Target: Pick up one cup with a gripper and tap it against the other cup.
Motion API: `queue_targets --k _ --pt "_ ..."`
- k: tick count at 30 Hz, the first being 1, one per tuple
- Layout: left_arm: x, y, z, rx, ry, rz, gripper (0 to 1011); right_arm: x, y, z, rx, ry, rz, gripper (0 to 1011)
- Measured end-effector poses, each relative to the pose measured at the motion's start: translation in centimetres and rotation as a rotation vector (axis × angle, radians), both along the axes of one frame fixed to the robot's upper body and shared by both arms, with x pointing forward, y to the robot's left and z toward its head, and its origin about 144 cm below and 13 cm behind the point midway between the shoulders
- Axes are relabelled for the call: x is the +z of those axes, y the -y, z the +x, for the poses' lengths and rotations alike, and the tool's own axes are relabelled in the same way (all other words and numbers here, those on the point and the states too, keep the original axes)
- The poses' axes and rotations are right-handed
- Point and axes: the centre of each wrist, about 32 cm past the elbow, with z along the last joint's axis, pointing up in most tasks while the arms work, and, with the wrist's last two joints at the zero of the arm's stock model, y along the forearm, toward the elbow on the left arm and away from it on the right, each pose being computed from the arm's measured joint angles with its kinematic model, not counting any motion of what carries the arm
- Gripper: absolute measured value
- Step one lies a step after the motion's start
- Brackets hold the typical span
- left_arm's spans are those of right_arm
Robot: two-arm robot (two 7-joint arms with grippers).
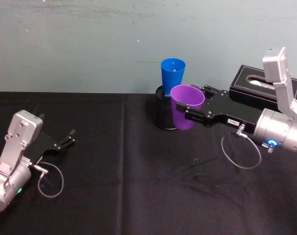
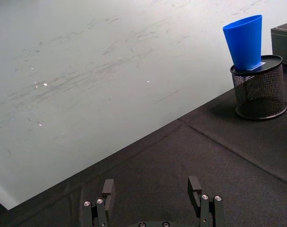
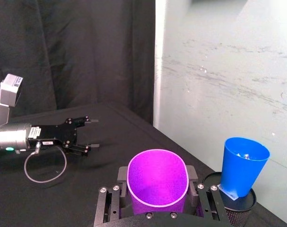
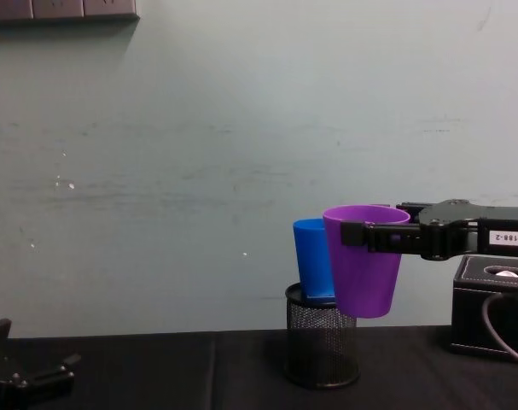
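Note:
The purple cup (image 1: pixel 186 108) hangs upright above the table with my right gripper (image 1: pixel 197 104) shut on it just below the rim. Close beside it, on the wall side, the blue cup (image 1: pixel 172 73) stands on an upturned black mesh pen holder (image 1: pixel 163 117). From the chest, the purple cup (image 4: pixel 365 265) overlaps the blue cup (image 4: pixel 311 260). In the right wrist view a small gap separates the purple cup (image 3: pixel 157 182) from the blue cup (image 3: pixel 243 165). My left gripper (image 1: pixel 67 138) rests low at the table's left, open and holding nothing, its fingers (image 2: pixel 108 188) spread apart.
A black box (image 1: pixel 265 85) sits at the back right, just behind my right arm. A pale wall runs along the table's far edge. Black cloth (image 1: pixel 119 186) covers the table between the two arms.

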Motion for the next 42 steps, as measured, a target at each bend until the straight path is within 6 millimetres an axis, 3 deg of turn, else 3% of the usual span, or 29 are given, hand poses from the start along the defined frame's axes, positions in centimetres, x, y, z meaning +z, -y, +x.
queue_targets --k 19,42 --pt "0.0 0.0 0.0 0.000 0.000 0.000 1011 -0.1 -0.5 0.1 -0.011 0.002 -0.019 726" --pt "0.0 0.0 0.0 0.000 0.000 0.000 1011 0.0 -2.0 2.3 -0.082 0.019 -0.014 726"
